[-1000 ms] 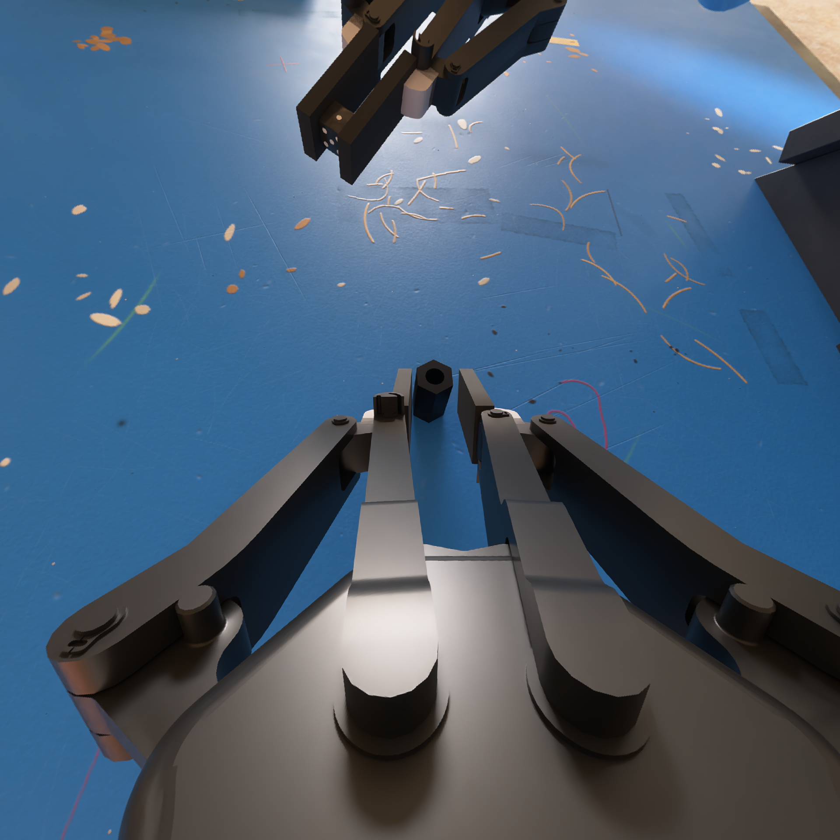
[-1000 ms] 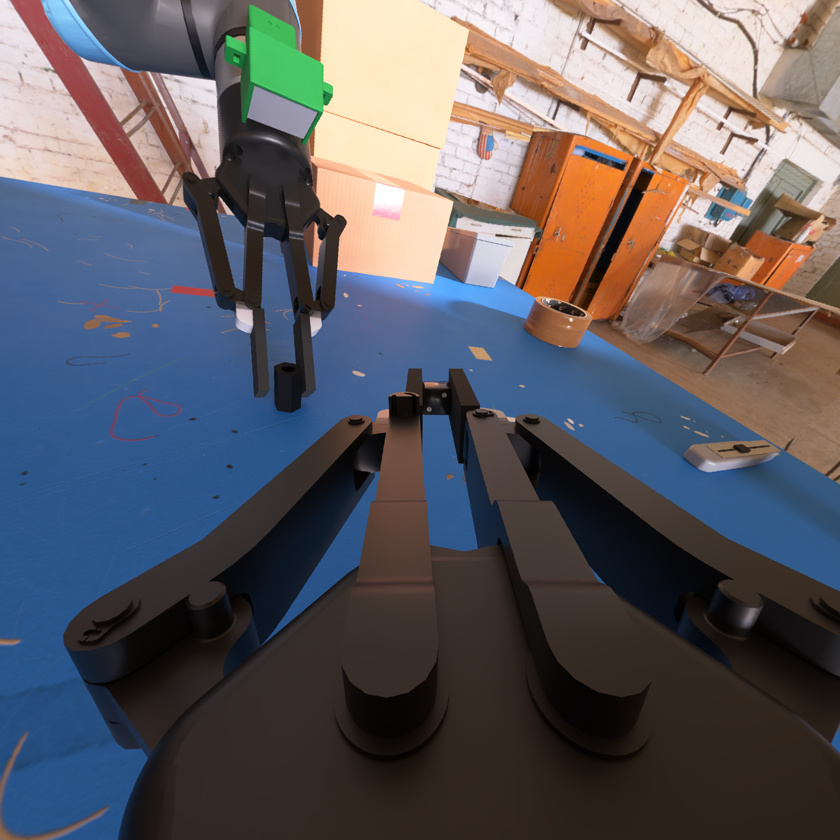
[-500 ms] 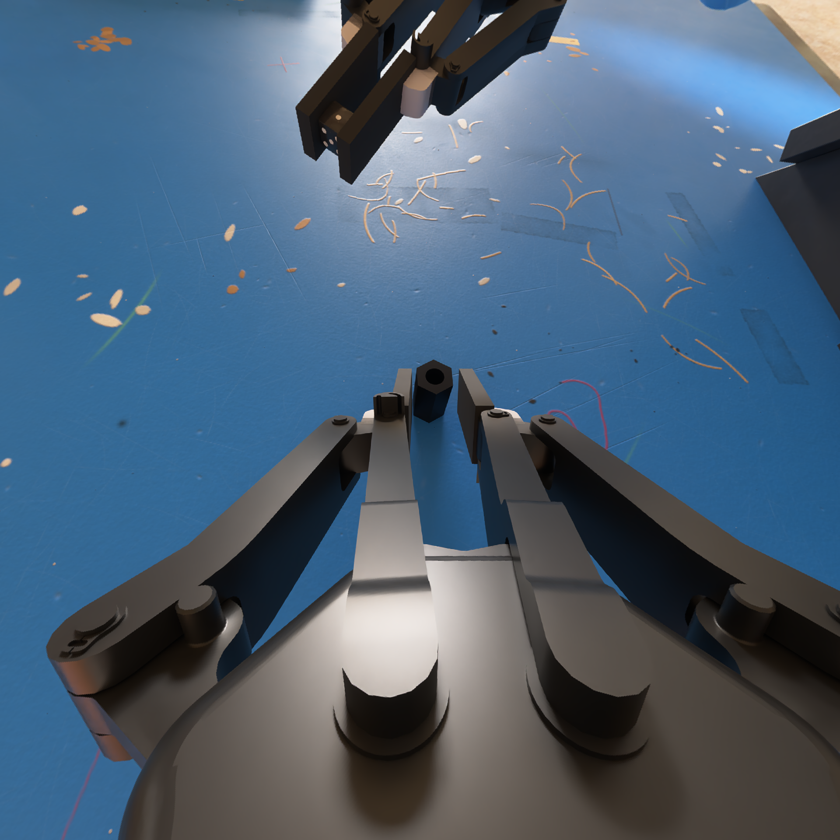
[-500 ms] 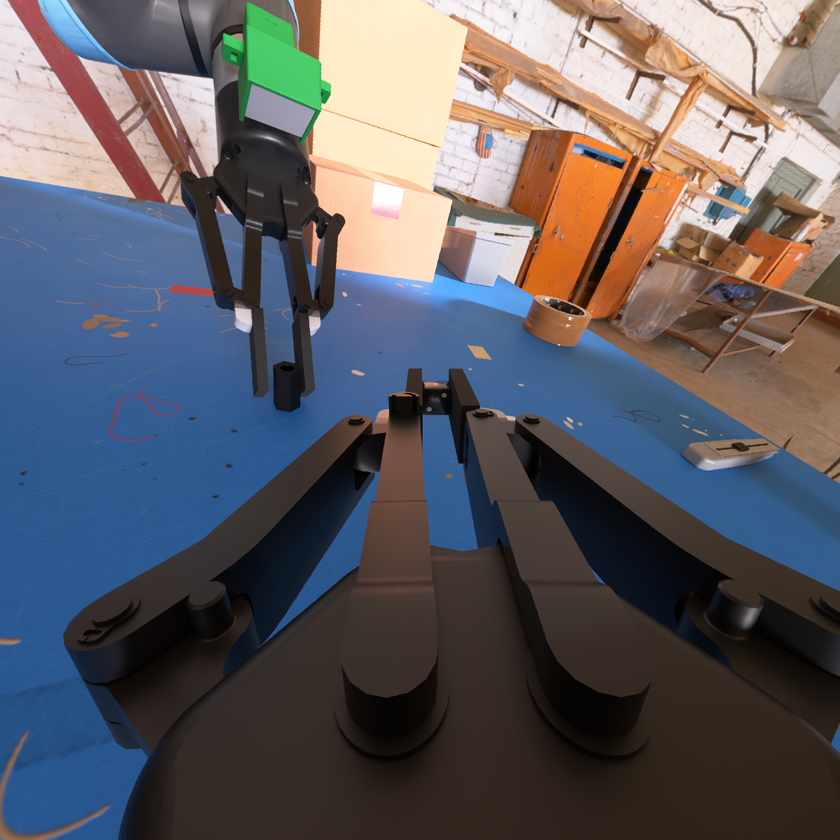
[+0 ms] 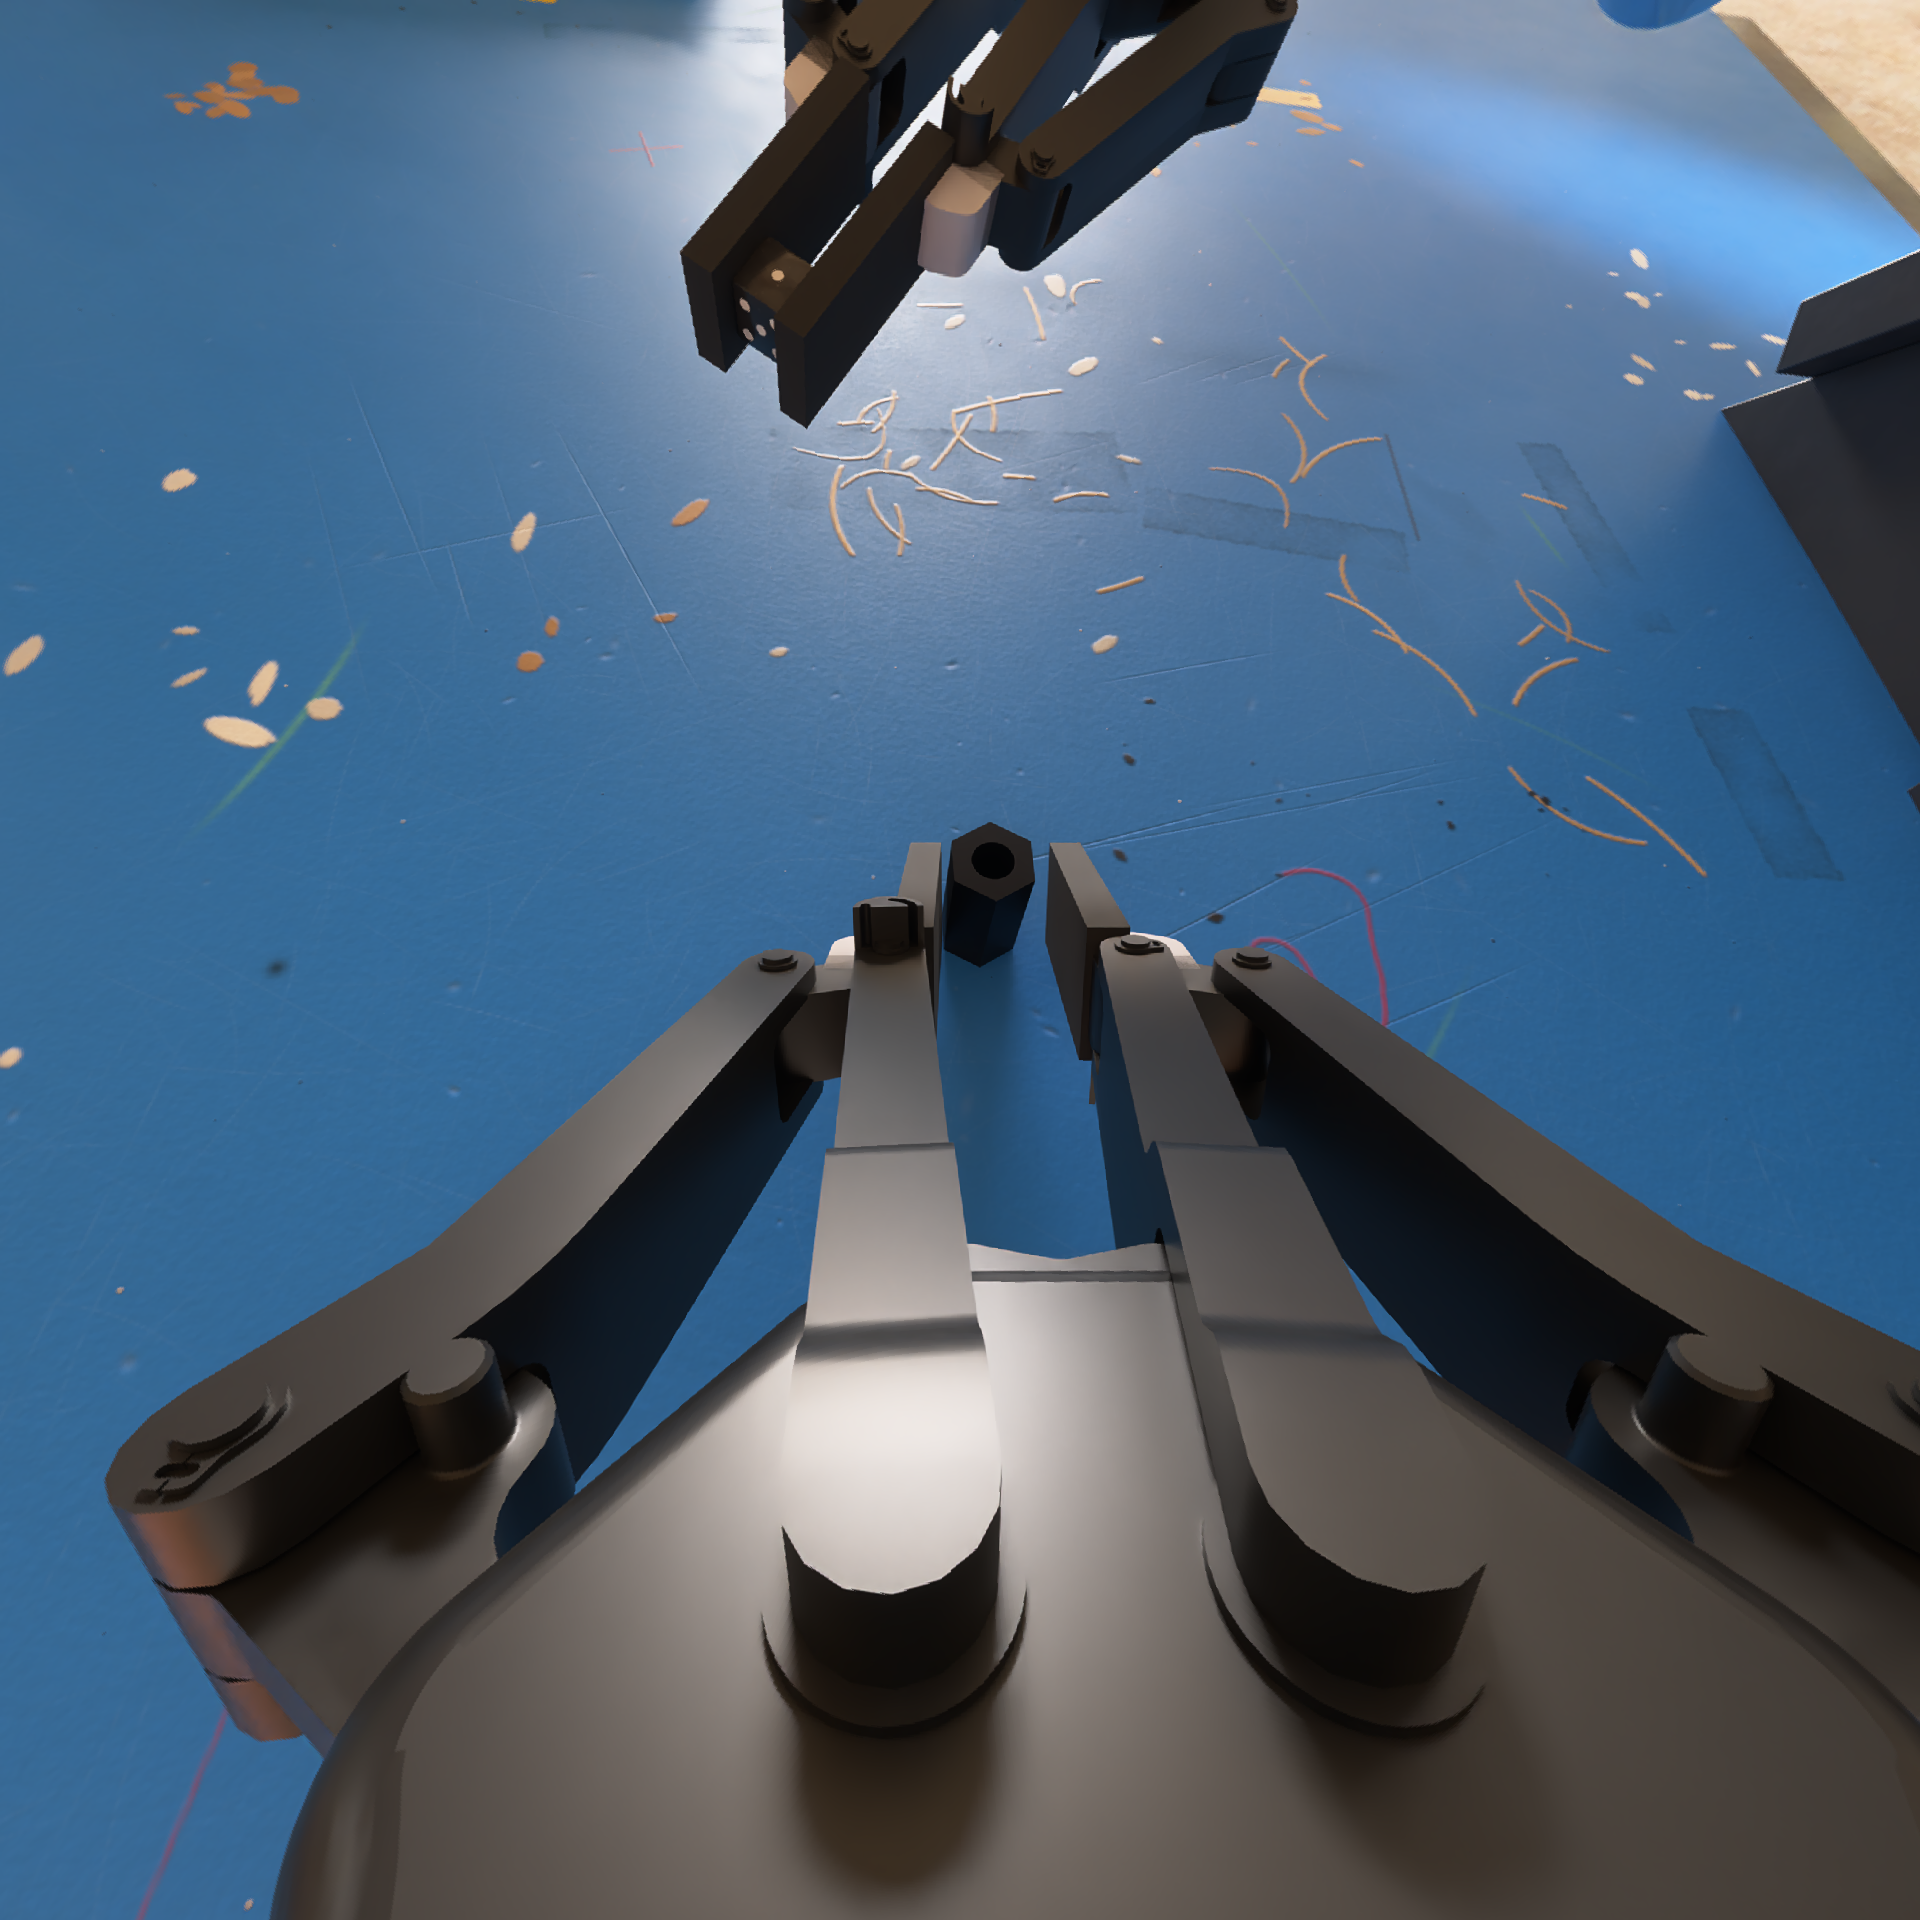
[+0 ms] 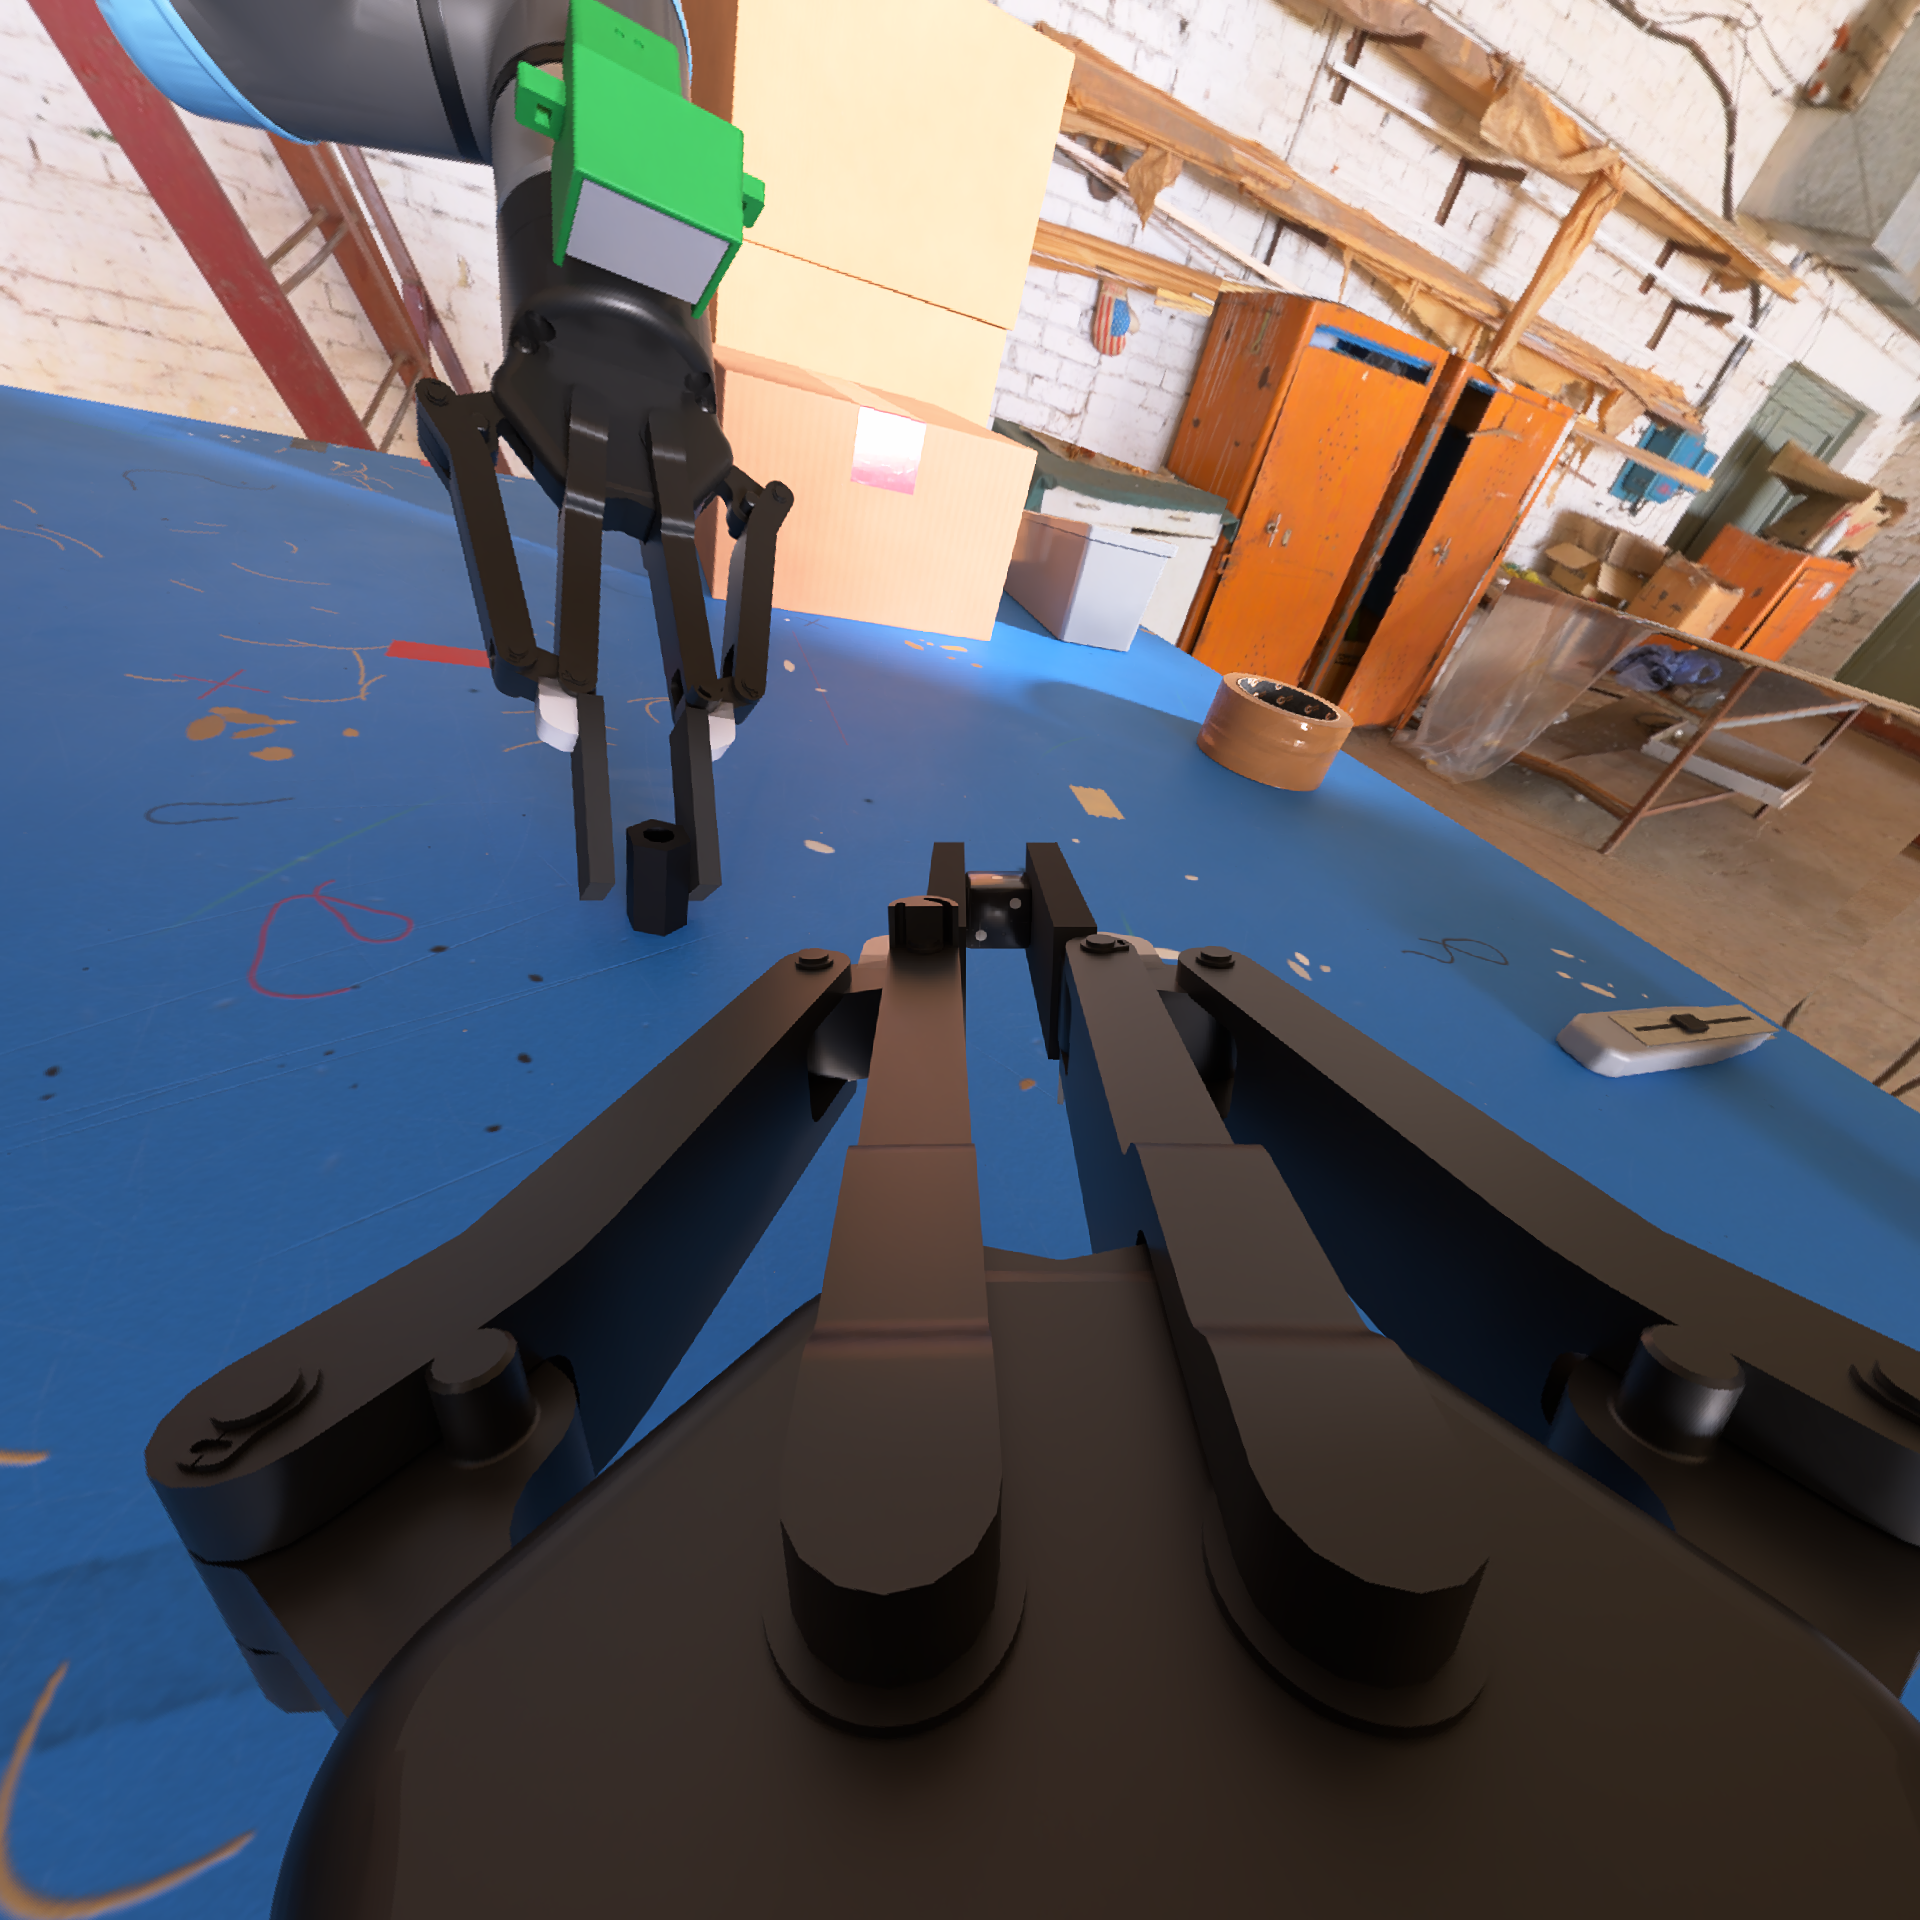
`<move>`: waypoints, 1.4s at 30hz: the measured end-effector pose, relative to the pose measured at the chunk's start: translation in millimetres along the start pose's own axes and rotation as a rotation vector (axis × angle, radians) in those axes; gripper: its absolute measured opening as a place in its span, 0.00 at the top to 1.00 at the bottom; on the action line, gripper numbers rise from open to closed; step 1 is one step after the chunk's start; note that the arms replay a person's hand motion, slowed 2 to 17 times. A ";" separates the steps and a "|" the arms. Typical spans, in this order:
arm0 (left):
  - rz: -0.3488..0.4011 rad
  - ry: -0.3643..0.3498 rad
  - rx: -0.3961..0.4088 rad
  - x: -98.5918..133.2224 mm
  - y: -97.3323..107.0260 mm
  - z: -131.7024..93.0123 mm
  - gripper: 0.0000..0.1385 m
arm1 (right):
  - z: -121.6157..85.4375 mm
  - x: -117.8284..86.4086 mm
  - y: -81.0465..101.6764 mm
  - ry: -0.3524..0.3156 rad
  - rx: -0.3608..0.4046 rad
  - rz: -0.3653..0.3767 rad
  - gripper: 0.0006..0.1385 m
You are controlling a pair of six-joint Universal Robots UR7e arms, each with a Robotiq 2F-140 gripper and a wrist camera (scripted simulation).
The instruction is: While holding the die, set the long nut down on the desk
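The black long nut (image 5: 989,904) stands upright on the blue desk (image 5: 416,935), its bore facing up. My left gripper (image 5: 995,883) is open around it, with a narrow gap between each finger and the nut. The right wrist view shows the same nut (image 6: 655,878) standing on the desk between the left gripper's fingertips (image 6: 649,831). My right gripper (image 6: 995,883) is shut on a small black die (image 6: 995,909) with white pips and holds it above the desk. In the left wrist view the right gripper (image 5: 774,343) hangs at the top with the die (image 5: 756,322) in its tips.
A brown tape roll (image 6: 1273,743) and a flat grey device (image 6: 1662,1039) lie near the desk's far right edge. Cardboard boxes (image 6: 883,499) stand beyond the desk. A dark block (image 5: 1849,468) sits at the right edge of the left wrist view.
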State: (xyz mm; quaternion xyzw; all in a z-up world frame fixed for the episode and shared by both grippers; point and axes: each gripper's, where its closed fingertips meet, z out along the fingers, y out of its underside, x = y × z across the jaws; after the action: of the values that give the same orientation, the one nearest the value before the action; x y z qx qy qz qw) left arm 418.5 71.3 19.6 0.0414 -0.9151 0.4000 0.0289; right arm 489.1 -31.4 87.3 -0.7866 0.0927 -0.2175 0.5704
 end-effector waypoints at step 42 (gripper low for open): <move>-0.013 0.034 0.014 1.5 -0.5 -1.4 0.79 | -2.5 1.4 -0.3 0.002 0.006 0.010 0.89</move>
State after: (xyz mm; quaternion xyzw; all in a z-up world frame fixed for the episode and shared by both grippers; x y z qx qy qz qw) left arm 417.2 71.9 21.0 0.0407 -0.9114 0.4069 0.0466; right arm 489.2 -34.1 88.6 -0.7842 0.0965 -0.2156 0.5738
